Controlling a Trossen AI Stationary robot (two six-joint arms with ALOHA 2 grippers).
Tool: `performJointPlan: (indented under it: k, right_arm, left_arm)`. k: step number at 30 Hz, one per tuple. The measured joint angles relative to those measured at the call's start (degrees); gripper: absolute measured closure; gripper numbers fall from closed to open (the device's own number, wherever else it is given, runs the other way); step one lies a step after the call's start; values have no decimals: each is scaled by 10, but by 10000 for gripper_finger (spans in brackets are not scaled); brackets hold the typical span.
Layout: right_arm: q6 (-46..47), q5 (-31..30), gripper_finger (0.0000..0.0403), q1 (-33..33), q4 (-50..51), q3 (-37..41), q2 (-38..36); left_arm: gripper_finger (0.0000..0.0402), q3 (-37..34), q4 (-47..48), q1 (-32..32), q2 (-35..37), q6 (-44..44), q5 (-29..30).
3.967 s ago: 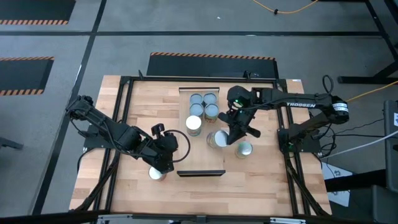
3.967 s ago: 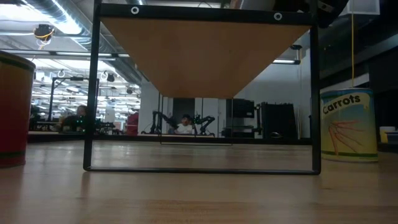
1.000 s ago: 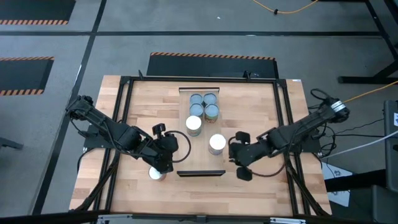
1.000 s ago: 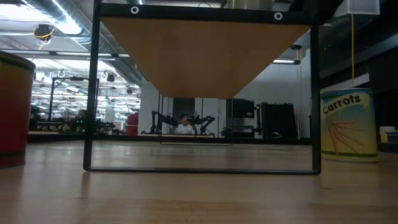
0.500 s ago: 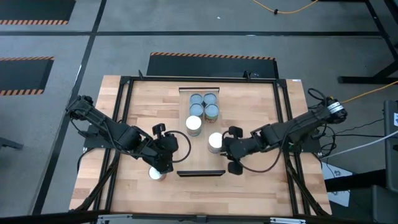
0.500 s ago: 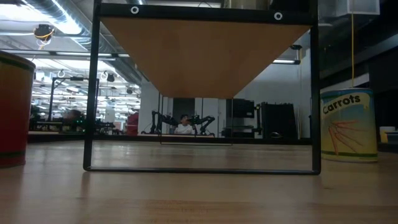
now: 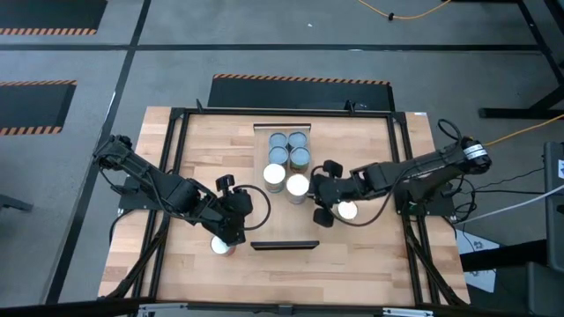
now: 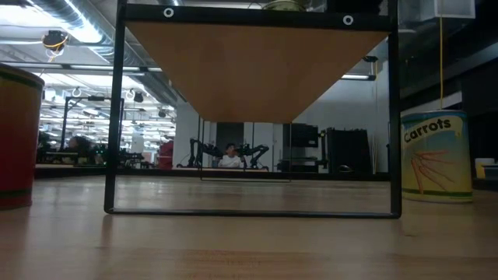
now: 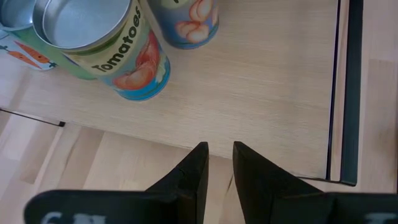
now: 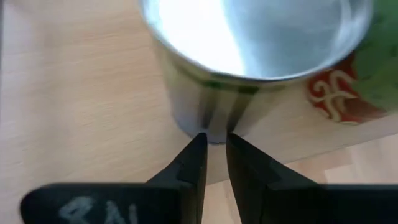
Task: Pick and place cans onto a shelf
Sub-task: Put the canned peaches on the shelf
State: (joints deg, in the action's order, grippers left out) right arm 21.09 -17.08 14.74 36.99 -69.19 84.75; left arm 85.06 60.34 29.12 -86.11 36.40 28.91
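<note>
- Right gripper (image 7: 319,189) low over the middle of the long pale-wood shelf board (image 7: 284,198), fingertips pointing at a silver-topped tin can (image 7: 297,186).
- In the right wrist view, two dark fingers (image 10: 191,163) nearly together, only a thin gap between them, nothing clamped; tips just short of that shiny tin can (image 10: 249,56), right at the foot of its wall.
- Can upright on the board, beside another white-topped can (image 7: 275,176); four more grey-topped cans (image 7: 289,147) clustered toward the far end of the shelf.
- Behind the right gripper, a further bright-topped can (image 7: 346,210) on the wooden tabletop (image 7: 370,255), off the shelf, just beside the arm's wrist.
- Left gripper (image 7: 234,219) near the front end of the shelf, close to its dark lip (image 7: 284,245); a white-topped can (image 7: 222,246) on the table just beneath the arm.
- Left fingers (image 9: 196,167) likewise narrowly parted and gripping nothing, well apart from a tomato-labelled can (image 9: 112,46) and a second labelled can (image 9: 186,22) ahead.
- Low view: a carrot-labelled can (image 8: 436,155) standing at the right, a red-sided can (image 8: 17,136) at the left.
</note>
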Motion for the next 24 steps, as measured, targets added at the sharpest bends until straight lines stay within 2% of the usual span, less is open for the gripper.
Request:
performJointPlan:
  k: [9, 12, 15, 17, 24]
  right_arm:
    - [-5, 7, 337, -31, 13, 0, 0]
    - [4, 57, 337, -31, 26, 0, -1]
    - [11, 142, 337, -25, 25, 0, -1]
    - [11, 176, 337, -17, 12, 0, -1]
    - [7, 187, 337, 9, -46, 0, -1]
  left_arm:
    - [335, 0, 0, 0, 0, 0, 0]
    - [335, 0, 0, 0, 0, 0, 0]
    - [335, 0, 0, 0, 0, 0, 0]
    - [335, 0, 0, 0, 0, 0, 0]
    - [335, 0, 0, 0, 0, 0, 0]
